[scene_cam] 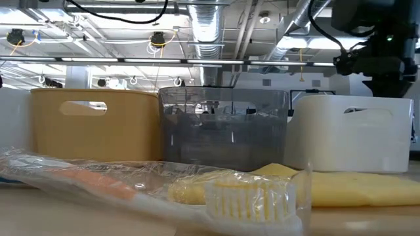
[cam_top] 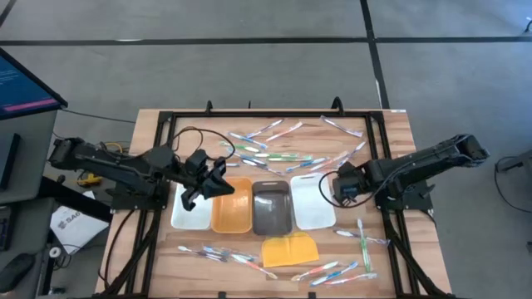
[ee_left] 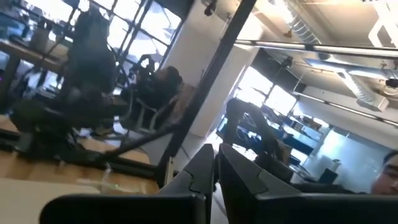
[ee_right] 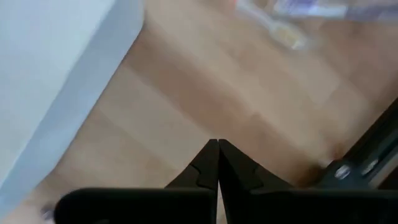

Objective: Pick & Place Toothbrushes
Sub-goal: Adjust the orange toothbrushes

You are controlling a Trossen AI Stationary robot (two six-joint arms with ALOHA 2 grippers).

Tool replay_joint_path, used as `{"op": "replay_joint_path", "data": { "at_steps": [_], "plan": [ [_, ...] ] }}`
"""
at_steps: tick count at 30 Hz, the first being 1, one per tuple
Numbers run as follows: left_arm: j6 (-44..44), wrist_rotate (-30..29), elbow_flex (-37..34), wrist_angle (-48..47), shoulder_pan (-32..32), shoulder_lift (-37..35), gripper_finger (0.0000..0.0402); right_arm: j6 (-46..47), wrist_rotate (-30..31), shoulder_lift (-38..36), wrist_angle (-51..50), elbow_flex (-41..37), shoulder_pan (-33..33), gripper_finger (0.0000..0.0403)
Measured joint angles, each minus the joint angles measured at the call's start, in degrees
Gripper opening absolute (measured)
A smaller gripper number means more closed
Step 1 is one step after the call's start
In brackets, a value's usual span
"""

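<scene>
We see two arms over the bench (cam_top: 399, 141), and both are moving with nothing in them. Our left end effector (cam_top: 193, 198) hangs over the edge where the white tray (cam_top: 189, 212) meets the orange tray (cam_top: 232, 206). Its two fingers (ee_left: 205, 177) are pressed together and hold nothing. It points up and out at the room, so we think it is moving before a pick.

Our right end effector (cam_top: 339, 188) sits at the far side of the other white tray (cam_top: 313, 202), low over the wood. Its fingers (ee_right: 208, 163) are shut tight too, and they are empty. The tray wall (ee_right: 56, 81) is just beside them.

The toothbrushes are not in any tray that we can see. One bunch of toothbrushes (cam_top: 283, 149) lies behind the trays, away from both end effectors. A second bunch (cam_top: 220, 255) lies in front of the left one, near the front edge of the bench. A third bunch (cam_top: 359, 237) lies in front of the right one. They still look wrapped in clear plastic, like the wrapped toothbrush (scene_cam: 197, 190) close to the low camera.

The grey tray (cam_top: 271, 208) sits in the middle of the row, between the two end effectors. A yellow pad (cam_top: 290, 249) lies in front of it. The black frame bars (cam_top: 158, 241) run along both sides, and the arms must stay clear of them. We think the fingers must open before they can pick up any brush.
</scene>
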Motion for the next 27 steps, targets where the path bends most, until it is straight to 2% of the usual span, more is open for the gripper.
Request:
{"op": "replay_joint_path", "data": {
  "at_steps": [6, 11, 15, 18, 23, 27],
  "plan": [
    [2.12, 0.01, 0.00, -1.18, -1.11, 0.00, 0.0019, -16.67, 0.30, -2.74, 0.54, 5.03, -8.98, 0.0000],
    [2.74, 1.67, 0.00, -1.66, 2.17, 0.00, 0.0019, -27.93, -2.49, -2.20, 3.92, 13.86, -16.54, 0.0000],
    [4.08, 4.86, 0.00, -7.27, 7.49, -0.02, 0.0019, -38.11, -6.04, 1.93, 5.20, 22.51, -21.32, 0.0000],
    [8.05, 4.95, 0.00, -12.50, 11.66, 0.00, 0.0019, -45.15, -6.20, 5.82, 5.05, 27.58, -23.58, 0.0000],
    [14.50, 4.95, 0.00, -18.48, 17.48, 0.00, 0.0019, -61.28, -6.81, 11.93, 4.76, 31.58, -25.83, 0.0000],
    [19.96, 4.96, -0.02, -21.44, 20.65, 0.00, 0.0019, -70.00, -11.56, 18.27, 4.46, 33.65, -28.00, 0.0000]
  ]
}}
